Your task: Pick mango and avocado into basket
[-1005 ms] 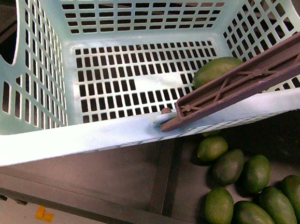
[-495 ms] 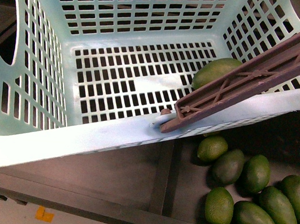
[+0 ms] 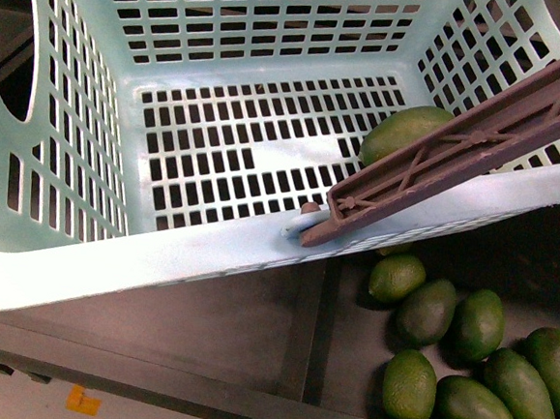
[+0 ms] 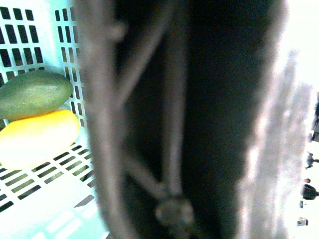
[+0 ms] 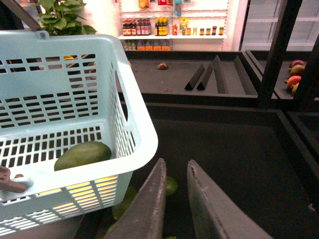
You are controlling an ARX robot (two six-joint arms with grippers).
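The light teal basket point(image 3: 209, 252) fills the front view, with its brown handle point(image 3: 460, 146) swung across the right corner. An avocado point(image 3: 403, 130) lies inside it, partly behind the handle. In the left wrist view the avocado point(image 4: 35, 93) rests against the yellow mango point(image 4: 35, 139) on the basket floor. The handle point(image 4: 169, 124) fills that view, blurred, and my left gripper is shut on it; its fingers do not show. In the right wrist view my right gripper point(image 5: 175, 167) is open and empty beside the basket point(image 5: 139, 144), with the avocado point(image 5: 82, 154) inside.
Several green avocados point(image 3: 474, 327) lie in a dark bin below the basket at the right. Dark display trays and dividers point(image 5: 214, 74) stretch behind. Red-purple fruit point(image 5: 295, 79) sits at the far right. Shelves with bottles point(image 5: 164, 25) stand at the back.
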